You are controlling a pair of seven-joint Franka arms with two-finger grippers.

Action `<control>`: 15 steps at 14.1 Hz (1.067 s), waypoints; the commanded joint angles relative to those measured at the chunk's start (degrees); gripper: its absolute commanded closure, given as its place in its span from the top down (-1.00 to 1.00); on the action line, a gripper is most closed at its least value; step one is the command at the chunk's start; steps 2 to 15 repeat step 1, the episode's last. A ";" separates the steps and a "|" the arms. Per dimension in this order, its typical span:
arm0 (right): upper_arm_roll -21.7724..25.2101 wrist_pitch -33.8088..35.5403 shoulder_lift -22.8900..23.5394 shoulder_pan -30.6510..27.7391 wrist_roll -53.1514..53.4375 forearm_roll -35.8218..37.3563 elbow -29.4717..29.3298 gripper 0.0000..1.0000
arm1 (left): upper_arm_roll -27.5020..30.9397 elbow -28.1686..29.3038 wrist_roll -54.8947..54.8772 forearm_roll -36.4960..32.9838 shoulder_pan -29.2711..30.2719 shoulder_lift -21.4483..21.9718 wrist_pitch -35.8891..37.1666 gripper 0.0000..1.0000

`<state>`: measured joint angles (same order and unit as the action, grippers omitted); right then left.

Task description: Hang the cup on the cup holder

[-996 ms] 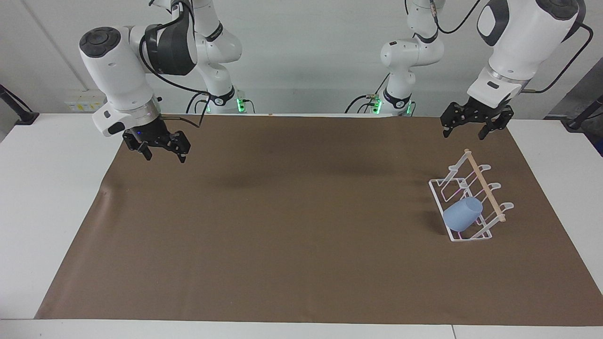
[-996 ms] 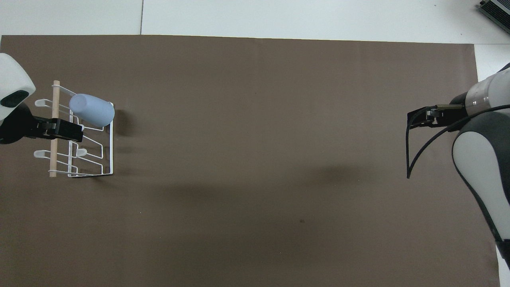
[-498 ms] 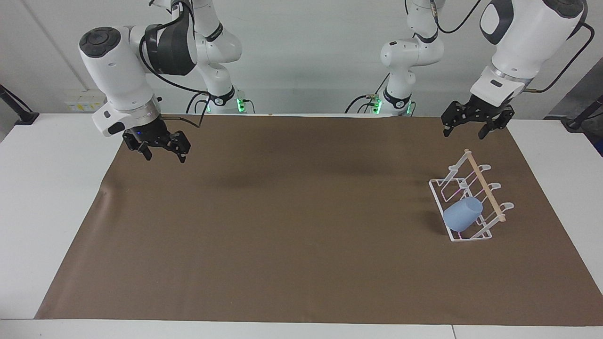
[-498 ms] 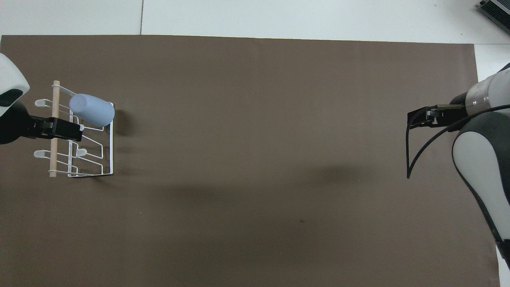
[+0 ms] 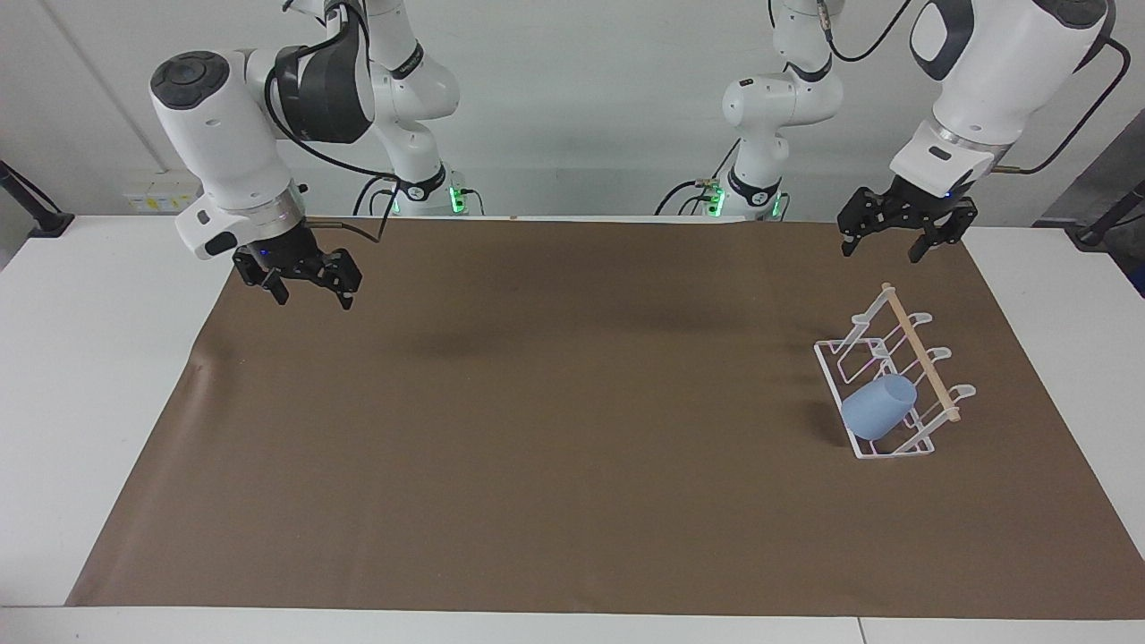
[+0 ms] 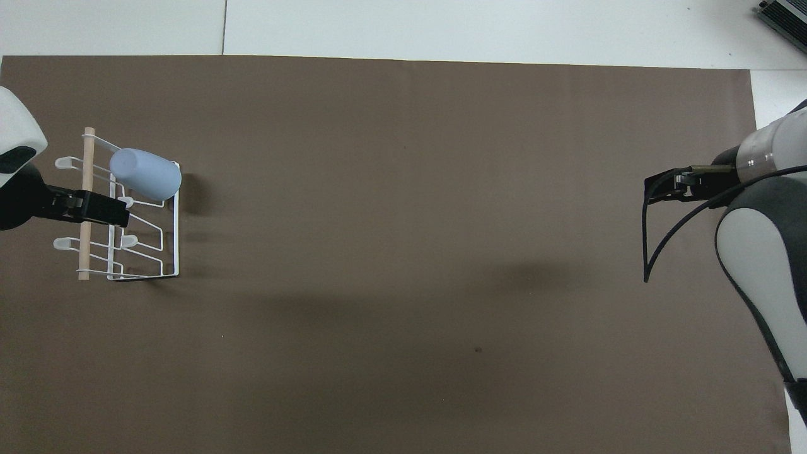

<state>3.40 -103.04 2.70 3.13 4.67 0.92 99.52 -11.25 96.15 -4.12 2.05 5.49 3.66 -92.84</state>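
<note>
Two arms are hanging above a white table [image 5: 80,358] that is carrying a brown mat [image 5: 555,429]; both are empty-handed.

Item, cup [image 5: 878,407]: pale blue tumbler, sitting tilted on a prong of the cup holder [image 5: 894,376], closed base toward the rack's wooden rod [image 5: 921,353], mouth pointing toward the middle of the mat. It is occupying the prong at the end of the rack farther from the robots. In the overhead view the cup [image 6: 145,174] is lying across the upper part of the cup holder [image 6: 165,252].

Item, cup holder: white wire rack with looped prongs and a light wooden rod [image 6: 87,164] along its top, standing on the mat at the left arm's end of the table.

Item, left gripper [image 5: 899,241]: hanging in the air high above the rack, not touching it, fingers standing apart and holding nothing. In the overhead view the left gripper [image 6: 101,209] is overlapping the rack, but the facing view is showing it raised and not touching.

Item, right gripper [image 5: 309,291]: waiting over the mat at the right arm's end of the table, well apart from the cup, fingers standing apart and holding nothing.
</note>
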 commanded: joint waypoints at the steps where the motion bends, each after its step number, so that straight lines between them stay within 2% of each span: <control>1: -0.15 -0.14 -1.29 -0.23 0.78 -0.83 1.38 1.00 | 0.35 -0.96 -0.89 -0.73 -0.30 0.29 1.79 1.00; 15: -0.15 -0.14 -1.29 -0.23 0.78 -0.83 1.38 1.00 | 0.35 -0.96 -0.89 -0.73 -0.30 0.29 1.79 1.00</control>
